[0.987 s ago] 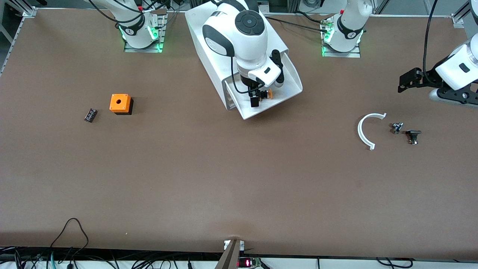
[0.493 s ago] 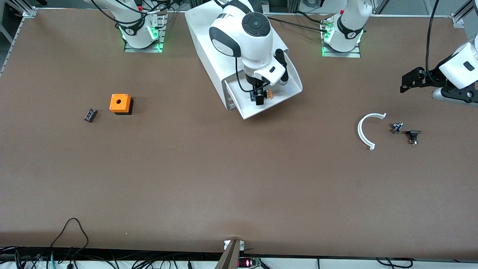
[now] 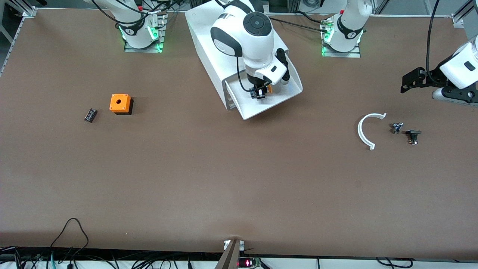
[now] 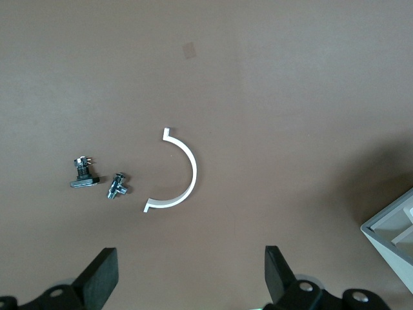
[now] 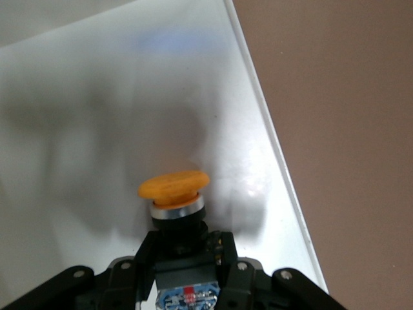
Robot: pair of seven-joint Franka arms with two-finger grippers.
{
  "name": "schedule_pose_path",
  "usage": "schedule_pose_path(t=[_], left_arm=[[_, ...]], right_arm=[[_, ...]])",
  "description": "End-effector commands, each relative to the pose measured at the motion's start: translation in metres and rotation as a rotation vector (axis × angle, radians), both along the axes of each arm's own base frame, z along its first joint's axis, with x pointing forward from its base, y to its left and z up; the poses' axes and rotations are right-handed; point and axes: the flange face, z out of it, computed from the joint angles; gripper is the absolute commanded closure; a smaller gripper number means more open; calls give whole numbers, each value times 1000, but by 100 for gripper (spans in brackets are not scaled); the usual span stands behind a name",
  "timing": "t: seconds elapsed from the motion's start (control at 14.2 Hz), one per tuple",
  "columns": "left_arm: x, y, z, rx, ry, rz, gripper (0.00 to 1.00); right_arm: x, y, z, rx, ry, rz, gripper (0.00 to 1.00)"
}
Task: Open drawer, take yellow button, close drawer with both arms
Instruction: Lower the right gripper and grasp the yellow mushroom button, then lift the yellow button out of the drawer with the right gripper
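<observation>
Button (image 5: 174, 187) first: its orange cap sticks out sideways from the right gripper (image 5: 184, 255), whose jaws pinch the dark body just under the silver collar. It sits inside the pulled-out drawer (image 3: 287, 93) of the white cabinet (image 3: 209, 48), low over the tray floor; whether it is lifted off or touching the plastic, I cannot say for sure from either view.

So the drawer is open and the button is grasped. Left to do, by my reckoning: carry the button out and push the drawer shut.

Out at the left arm's end of the table, the left gripper (image 4: 187, 287) waits with jaws spread wide, holding nothing, above a white curved piece (image 4: 177, 171) and two small dark parts (image 4: 97, 181). An orange cube (image 3: 120, 103) stands well apart, toward the right arm's end.
</observation>
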Motion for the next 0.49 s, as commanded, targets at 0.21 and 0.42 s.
schedule_pose_path(t=[0.21, 0.42], left_arm=[[12, 2, 1, -11, 3, 3, 0], [12, 2, 0, -9, 5, 4, 0]], right_arm=[[9, -7, 29, 21, -53, -26, 64], [25, -29, 73, 47, -117, -130, 64]])
